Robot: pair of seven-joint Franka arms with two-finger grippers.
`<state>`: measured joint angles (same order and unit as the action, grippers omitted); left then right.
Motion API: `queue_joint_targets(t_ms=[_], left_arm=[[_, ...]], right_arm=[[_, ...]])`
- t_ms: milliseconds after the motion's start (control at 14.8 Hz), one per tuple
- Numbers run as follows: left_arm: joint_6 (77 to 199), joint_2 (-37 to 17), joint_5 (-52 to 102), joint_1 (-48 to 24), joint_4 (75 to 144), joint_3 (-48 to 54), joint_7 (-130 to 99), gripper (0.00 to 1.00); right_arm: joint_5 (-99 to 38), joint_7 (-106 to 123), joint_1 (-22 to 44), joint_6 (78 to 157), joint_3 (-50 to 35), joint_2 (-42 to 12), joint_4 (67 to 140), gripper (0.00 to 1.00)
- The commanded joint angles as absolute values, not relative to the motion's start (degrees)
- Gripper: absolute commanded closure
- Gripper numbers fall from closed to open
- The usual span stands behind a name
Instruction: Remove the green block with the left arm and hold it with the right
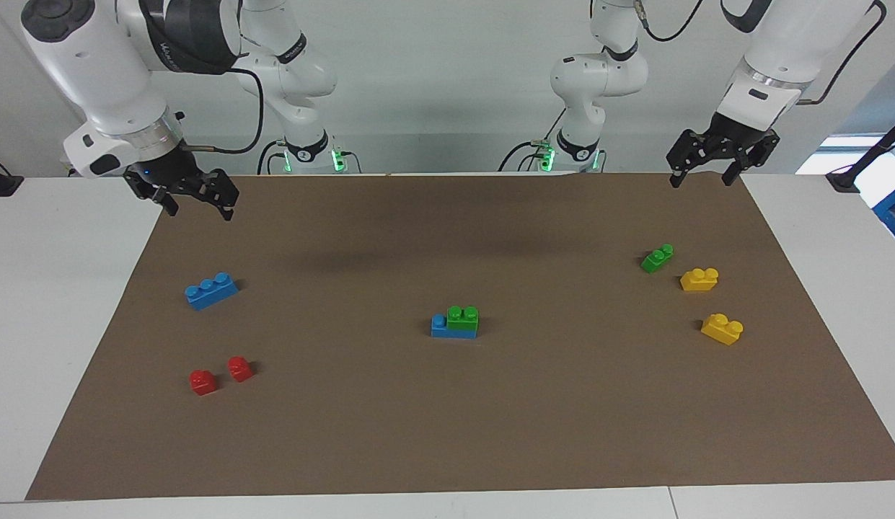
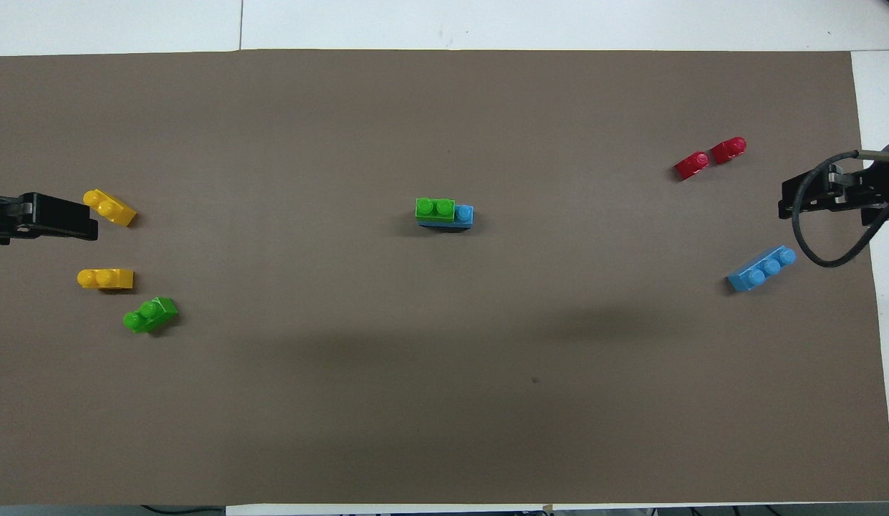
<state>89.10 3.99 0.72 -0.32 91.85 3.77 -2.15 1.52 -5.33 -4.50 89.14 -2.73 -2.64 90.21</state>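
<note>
The green block (image 1: 463, 317) (image 2: 435, 208), bright green with two studs, sits stacked on a blue brick (image 1: 439, 328) (image 2: 465, 215) in the middle of the brown mat (image 1: 447, 432). One stud of the blue brick stays uncovered. My left gripper (image 1: 701, 177) (image 2: 82, 218) hangs open in the air over the middle part of the mat's left edge, holding nothing. My right gripper (image 1: 200, 209) (image 2: 789, 201) hangs open and empty over the middle part of the mat's right edge. Both are well away from the stack.
Toward the left arm's end lie a darker green two-stud brick (image 1: 657, 258) (image 2: 150, 314) and two yellow bricks (image 1: 699, 279) (image 1: 722, 329). Toward the right arm's end lie a blue three-stud brick (image 1: 211, 290) (image 2: 761, 268) and two small red bricks (image 1: 203, 382) (image 1: 240, 368).
</note>
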Motion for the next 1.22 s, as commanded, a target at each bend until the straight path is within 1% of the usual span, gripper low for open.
queue_joint_targets(t_ms=[0,878,1148], left_arm=[[89.65,5.19,1.49,0.44,92.72,4.22,-1.49,0.0],[88.07,6.24,1.14,-0.18,93.6,4.31,-1.49,0.0],[87.01,6.24,1.32,0.53,93.6,4.31,-2.37,0.0]], right_arm=[[1.76,-3.86,-5.45,89.74,-3.25,-0.97,92.2,0.0],[1.67,-4.48,-6.06,90.53,-3.34,-0.7,92.99,0.0],[1.58,-9.57,-5.89,90.62,-3.34,-1.05,92.73,0.0]])
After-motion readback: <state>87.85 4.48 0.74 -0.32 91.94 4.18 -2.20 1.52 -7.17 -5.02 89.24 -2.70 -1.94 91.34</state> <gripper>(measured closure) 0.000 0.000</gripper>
